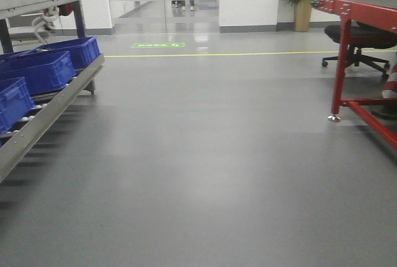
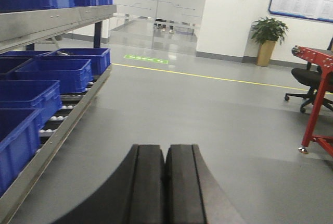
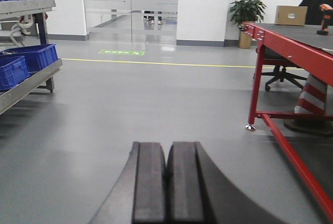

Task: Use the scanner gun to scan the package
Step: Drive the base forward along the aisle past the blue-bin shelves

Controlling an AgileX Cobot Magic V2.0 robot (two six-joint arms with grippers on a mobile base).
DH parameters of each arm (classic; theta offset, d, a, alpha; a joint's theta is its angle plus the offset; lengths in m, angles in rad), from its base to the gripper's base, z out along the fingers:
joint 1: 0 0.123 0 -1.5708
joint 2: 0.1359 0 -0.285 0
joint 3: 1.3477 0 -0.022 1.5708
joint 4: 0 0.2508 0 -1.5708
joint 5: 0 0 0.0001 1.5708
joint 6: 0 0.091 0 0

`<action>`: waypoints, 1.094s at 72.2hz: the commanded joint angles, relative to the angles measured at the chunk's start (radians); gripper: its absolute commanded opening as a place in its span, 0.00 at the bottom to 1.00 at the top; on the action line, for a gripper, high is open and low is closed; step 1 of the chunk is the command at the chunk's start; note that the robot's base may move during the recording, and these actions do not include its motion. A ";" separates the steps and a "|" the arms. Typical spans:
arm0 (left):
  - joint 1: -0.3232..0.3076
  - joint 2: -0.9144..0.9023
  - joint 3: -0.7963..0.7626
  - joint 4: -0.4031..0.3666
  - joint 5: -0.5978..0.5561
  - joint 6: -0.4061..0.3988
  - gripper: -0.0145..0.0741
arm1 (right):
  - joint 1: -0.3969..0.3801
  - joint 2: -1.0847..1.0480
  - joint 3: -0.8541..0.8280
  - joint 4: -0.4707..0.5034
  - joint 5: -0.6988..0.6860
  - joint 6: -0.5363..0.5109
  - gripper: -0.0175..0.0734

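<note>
Closed right claw (image 3: 166, 156), scanner gun (image 3: 324, 16) beyond

The left end effector (image 2: 165, 182) and right end effector (image 3: 167, 182) have matte black, flat-faced fingers (image 2: 148, 187) curving outward.

Blue crates (image 1: 37, 71), red table frame (image 1: 339, 62), grey floor (image 1: 205, 155) with yellow line (image 1: 248, 54), plain brown package (image 3: 291, 15).

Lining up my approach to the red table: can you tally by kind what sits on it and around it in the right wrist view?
On or around the red table:
package: 1
scanner gun: 1
office chair: 1
striped cone: 1
potted plant: 1
Total: 5
</note>
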 commanded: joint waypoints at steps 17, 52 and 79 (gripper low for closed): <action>-0.049 -0.003 -0.002 -0.004 -0.015 0.004 0.04 | -0.001 -0.003 0.000 -0.001 -0.023 -0.003 0.01; -0.011 -0.003 -0.002 -0.004 -0.015 0.004 0.04 | 0.029 -0.003 0.000 -0.001 -0.023 -0.003 0.01; -0.011 -0.003 -0.002 -0.004 -0.015 0.004 0.04 | 0.045 -0.003 0.000 -0.001 -0.023 -0.003 0.01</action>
